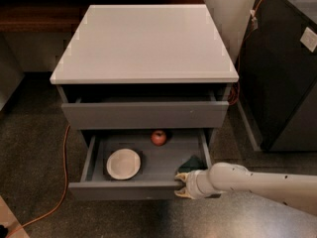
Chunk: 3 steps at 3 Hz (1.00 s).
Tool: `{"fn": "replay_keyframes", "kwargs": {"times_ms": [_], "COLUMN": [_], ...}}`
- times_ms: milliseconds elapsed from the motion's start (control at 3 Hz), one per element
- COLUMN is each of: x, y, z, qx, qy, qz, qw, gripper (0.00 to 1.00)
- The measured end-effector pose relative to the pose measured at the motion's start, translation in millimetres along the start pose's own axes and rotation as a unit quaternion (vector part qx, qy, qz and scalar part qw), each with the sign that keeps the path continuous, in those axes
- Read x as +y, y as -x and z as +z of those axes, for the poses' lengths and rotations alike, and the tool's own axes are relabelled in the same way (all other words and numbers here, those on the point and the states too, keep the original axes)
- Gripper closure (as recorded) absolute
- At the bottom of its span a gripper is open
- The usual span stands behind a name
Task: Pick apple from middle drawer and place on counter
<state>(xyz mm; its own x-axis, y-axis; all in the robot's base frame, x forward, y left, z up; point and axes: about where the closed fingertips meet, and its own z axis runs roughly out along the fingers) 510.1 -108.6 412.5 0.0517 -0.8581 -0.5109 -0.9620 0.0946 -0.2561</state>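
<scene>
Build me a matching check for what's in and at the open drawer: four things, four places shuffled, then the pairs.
1. apple
2. white bowl
3. dark green sponge
4. gripper

A. at the front edge of the middle drawer, right end
B. drawer floor, left half
C. back of the drawer, near centre
D. inside the drawer's front right corner

Pairs: 1-C, 2-B, 3-D, 4-A

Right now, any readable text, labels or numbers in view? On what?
Nothing legible.
White label on the dark cabinet, right side: too blurred to read.
Counter, middle drawer, apple, white bowl: no markings visible.
Tool, at the middle drawer's front right corner: no markings visible.
</scene>
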Motion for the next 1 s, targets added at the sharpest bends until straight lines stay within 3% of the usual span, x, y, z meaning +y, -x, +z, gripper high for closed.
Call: {"fn": "replay_keyframes", "kwargs": {"times_ms": [333, 667, 1000], "x": [-0.8, -15.4, -19.8], "y": [0.7, 20.4, 26.5], "z": [-1.1, -1.9, 1.7], "qx": [0.000, -0.002, -0.006], "qy": [0.000, 0.004, 0.011], "qz": [0.000, -0.025, -0.033], "qw": [1.0000, 0.9997, 0.9994], "gripper": [0.86, 0.63, 0.66]}}
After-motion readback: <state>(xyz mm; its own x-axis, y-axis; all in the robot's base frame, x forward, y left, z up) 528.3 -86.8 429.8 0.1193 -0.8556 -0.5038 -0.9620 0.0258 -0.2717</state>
